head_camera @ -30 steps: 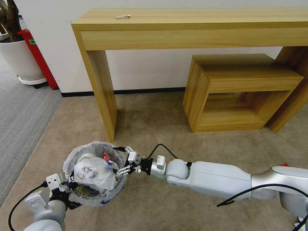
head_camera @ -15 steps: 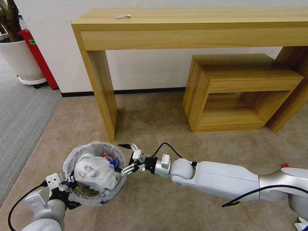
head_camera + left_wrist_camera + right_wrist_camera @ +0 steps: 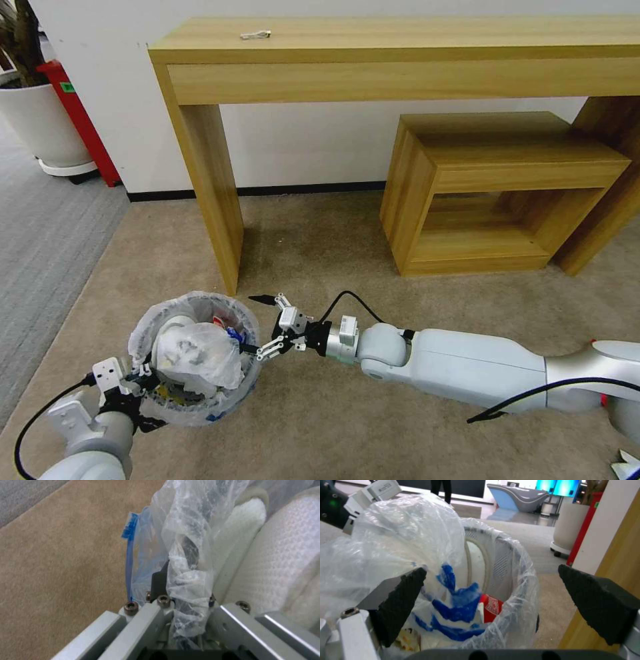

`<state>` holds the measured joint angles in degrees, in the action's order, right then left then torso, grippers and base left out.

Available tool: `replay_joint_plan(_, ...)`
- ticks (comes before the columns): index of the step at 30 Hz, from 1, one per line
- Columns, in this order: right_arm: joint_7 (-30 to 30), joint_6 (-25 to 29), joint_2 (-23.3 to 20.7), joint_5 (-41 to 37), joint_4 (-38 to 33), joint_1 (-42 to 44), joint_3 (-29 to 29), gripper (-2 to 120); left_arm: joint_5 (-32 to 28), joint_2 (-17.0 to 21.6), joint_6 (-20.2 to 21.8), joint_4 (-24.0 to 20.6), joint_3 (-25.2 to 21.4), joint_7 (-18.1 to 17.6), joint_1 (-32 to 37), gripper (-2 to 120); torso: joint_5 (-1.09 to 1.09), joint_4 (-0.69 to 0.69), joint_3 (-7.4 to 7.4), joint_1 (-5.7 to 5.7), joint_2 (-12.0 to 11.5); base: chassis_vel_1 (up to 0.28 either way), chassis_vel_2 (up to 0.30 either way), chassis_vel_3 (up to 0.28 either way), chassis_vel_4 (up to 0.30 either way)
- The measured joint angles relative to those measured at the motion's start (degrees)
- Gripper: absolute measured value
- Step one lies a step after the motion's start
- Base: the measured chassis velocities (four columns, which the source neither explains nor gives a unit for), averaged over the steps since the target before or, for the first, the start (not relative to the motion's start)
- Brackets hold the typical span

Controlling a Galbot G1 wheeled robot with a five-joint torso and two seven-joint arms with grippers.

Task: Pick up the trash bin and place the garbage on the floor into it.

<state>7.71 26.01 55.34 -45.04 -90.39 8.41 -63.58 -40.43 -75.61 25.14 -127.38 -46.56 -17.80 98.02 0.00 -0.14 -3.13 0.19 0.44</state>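
The right end effector [image 3: 265,325] hangs open just beside the rim of the trash bin [image 3: 167,414] on the robot's right side of it, its two dark fingertips [image 3: 403,597] spread wide with nothing between them; from its own wrist view the bin mouth lies straight ahead and slightly below, so the bin is toward the robot's left of this end effector and very close. The left end effector [image 3: 137,381] is at the near rim of the bin, clamped on the rim through the bunched liner, as the left wrist view shows the clear plastic [image 3: 186,580] pinched between its jaws. The bin stands upright, or nearly so, over the beige floor [image 3: 333,267], with its opening facing up. Whether it rests on the carpet or is held a little above it cannot be told. Inside it sit the garbage pieces: a crumpled white-and-blue plastic bag [image 3: 453,610] heaped toward the near side and rising above the rim, a red wrapper [image 3: 491,606] low against the far wall, and a white slipper [image 3: 283,562] with a quilted surface pressed against the liner. The carpet around the bin and before the wooden tabletop leg [image 3: 207,193] carries no loose rubbish that I can make out, but some still lies on the floor at the far right, so the collecting is not yet done, and the right arm is the nearer one for any further drop.
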Motion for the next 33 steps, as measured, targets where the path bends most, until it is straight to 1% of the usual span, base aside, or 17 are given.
replay_joint_plan(6, 1.29, 0.41, -1.44, 0.61, -0.61, 0.31, -0.29, 100, -0.40, 0.16, 0.16, -0.20, -0.23, -0.22, -0.17, 0, 0.00, 0.00, 0.00, 0.00, 0.00, 0.000, 0.000, 0.000, 0.000)
replay_joint_plan(13, 2.22, 1.22, -1.96, 2.36, 0.12, 1.03, -0.73, 100, 0.51, -1.16, 0.16, -0.98, 0.62, -0.17, 0.08, 0, 0.00, 0.00, 0.00, 0.00, 0.00, 0.000, 0.000, 0.000, 0.000)
replay_joint_plan(20, 1.82, 1.37, -1.96, 2.74, 0.40, 2.89, 1.69, 100, 1.04, -1.49, 0.04, -1.36, 0.70, 0.00, 0.87, 0, 0.00, 0.00, 0.00, 0.00, 0.00, 0.000, 0.000, 0.000, 0.000)
replay_joint_plan(23, 0.83, 1.36, -2.03, 2.76, 0.34, 4.41, 4.75, 100, 1.27, -1.28, 0.07, -1.44, 0.78, 0.06, 1.36, 0, 0.00, 0.01, 0.00, 0.00, 0.00, 0.000, 0.000, 0.000, 0.000)
replay_joint_plan(25, 0.54, 1.35, -2.13, 2.67, 0.32, 4.82, 5.74, 100, 1.30, -1.12, 0.10, -1.44, 0.76, 0.06, 1.46, 0, 0.00, 0.01, 0.00, 0.00, 0.00, 0.000, 0.000, 0.000, 0.000)
replay_joint_plan(27, -0.81, 0.92, -2.68, 1.89, 0.14, 6.40, 9.62, 100, 1.32, -0.65, 0.22, -1.43, 0.72, 0.06, 1.67, 0, 0.00, 0.01, 0.00, 0.00, 0.00, 0.000, 0.000, 0.000, 0.000)
replay_joint_plan(28, -0.81, 0.92, -2.68, 1.89, 0.14, 6.40, 9.62, 100, 1.32, -0.65, 0.22, -1.43, 0.72, 0.06, 1.67, 0, 0.00, 0.01, 0.00, 0.00, 0.00, 0.000, 0.000, 0.000, 0.000)
replay_joint_plan(31, -4.84, -0.91, -3.75, -0.16, -1.08, 8.69, 14.94, 100, 1.28, 0.18, 0.29, -1.25, 0.69, 0.12, 1.73, 0, 0.00, 0.00, 0.00, 0.00, 0.00, 0.000, 0.000, 0.000, 0.000)
replay_joint_plan(32, -4.84, -0.91, -3.75, -0.16, -1.08, 8.69, 14.94, 100, 1.28, 0.18, 0.29, -1.25, 0.69, 0.12, 1.73, 0, 0.00, 0.00, 0.00, 0.00, 0.00, 0.000, 0.000, 0.000, 0.000)
replay_joint_plan(33, -7.39, -2.04, -4.41, -0.72, -1.81, 10.00, 17.52, 100, 1.22, 0.59, 0.30, -1.13, 0.69, 0.17, 1.76, 0, 0.00, 0.00, 0.00, 0.00, 0.00, 0.000, 0.000, 0.000, 0.000)
